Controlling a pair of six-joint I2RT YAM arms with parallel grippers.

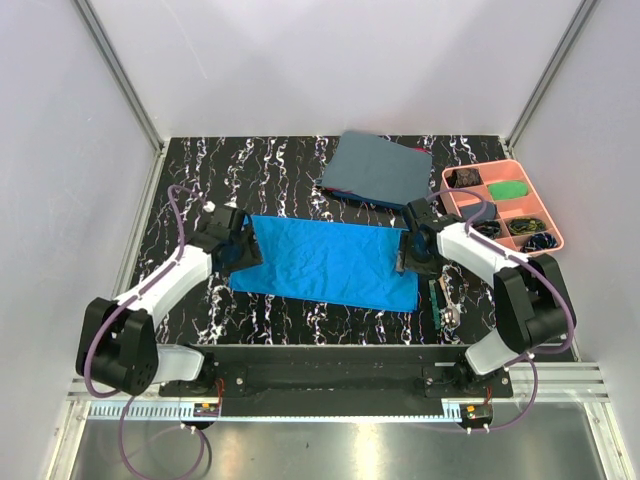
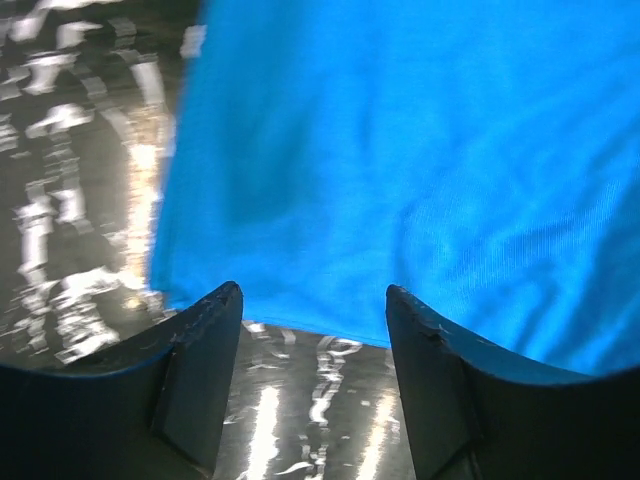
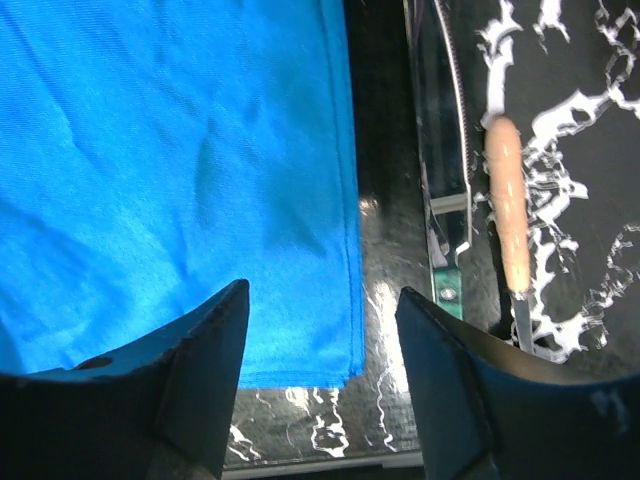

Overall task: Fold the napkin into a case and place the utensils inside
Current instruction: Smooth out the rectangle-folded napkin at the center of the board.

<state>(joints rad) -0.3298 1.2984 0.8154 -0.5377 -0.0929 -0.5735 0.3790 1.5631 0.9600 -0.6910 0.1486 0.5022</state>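
Note:
The bright blue napkin (image 1: 325,262) lies flat on the marbled table as a broad rectangle; no case is in view. My left gripper (image 1: 240,250) stands open at its left edge, and the left wrist view shows the napkin (image 2: 400,150) just beyond the gripper (image 2: 313,295), with bare table between the fingers. My right gripper (image 1: 405,255) is open over the cloth's right edge, with nothing held in the gripper (image 3: 322,290). The utensils (image 1: 441,305) lie right of the napkin, among them a pale handle (image 3: 505,200) and a green-handled piece (image 3: 447,288).
A dull grey-blue cloth (image 1: 378,168) lies folded at the back centre, close to the napkin's far edge. At the back right a pink compartment tray (image 1: 553,228) holds small items. The table's front edge (image 1: 330,348) runs just behind the arm bases.

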